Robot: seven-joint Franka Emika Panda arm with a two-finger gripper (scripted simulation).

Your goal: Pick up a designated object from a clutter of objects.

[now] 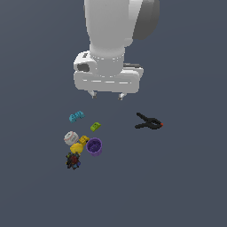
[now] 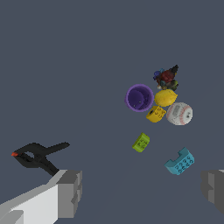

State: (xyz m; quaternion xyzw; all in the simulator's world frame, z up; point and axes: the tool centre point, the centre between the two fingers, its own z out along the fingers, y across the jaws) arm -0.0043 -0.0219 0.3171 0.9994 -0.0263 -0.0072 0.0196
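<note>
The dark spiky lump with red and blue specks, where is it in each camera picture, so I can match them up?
Exterior view: the dark spiky lump lies at the near end of the cluster, on the exterior view's left, just below the yellow piece.
Wrist view: the lump touches the yellow piece on the side away from the white ball.
Shared landmark: the purple cup, right beside that yellow piece.
</note>
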